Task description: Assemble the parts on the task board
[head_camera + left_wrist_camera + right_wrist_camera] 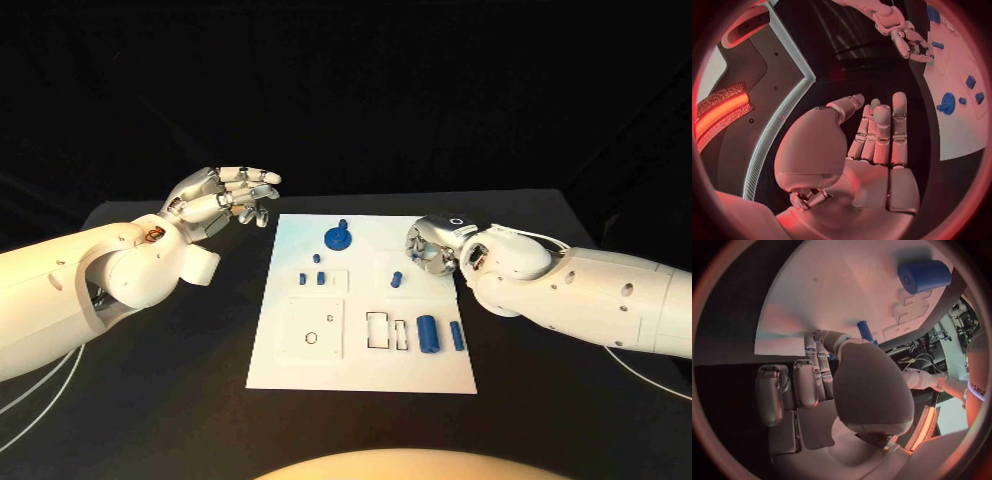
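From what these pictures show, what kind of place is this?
Probably a robot test bench: a white task board with small blue parts lies on a black-draped table, and the left hand hovers open beside it.

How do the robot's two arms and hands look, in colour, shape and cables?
Both arms are smooth, rounded white shells. The left hand and the right hand are silver, with segmented metal fingers. The left arm bears a small orange mark; thin white cables run beside both arms.

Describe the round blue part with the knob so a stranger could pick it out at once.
Start at the white task board in the middle of the black table. Go to its far edge, between the two hands: there sits a round blue disc with a small knob sticking out beyond it. The other blue parts are small blocks or straight cylinders.
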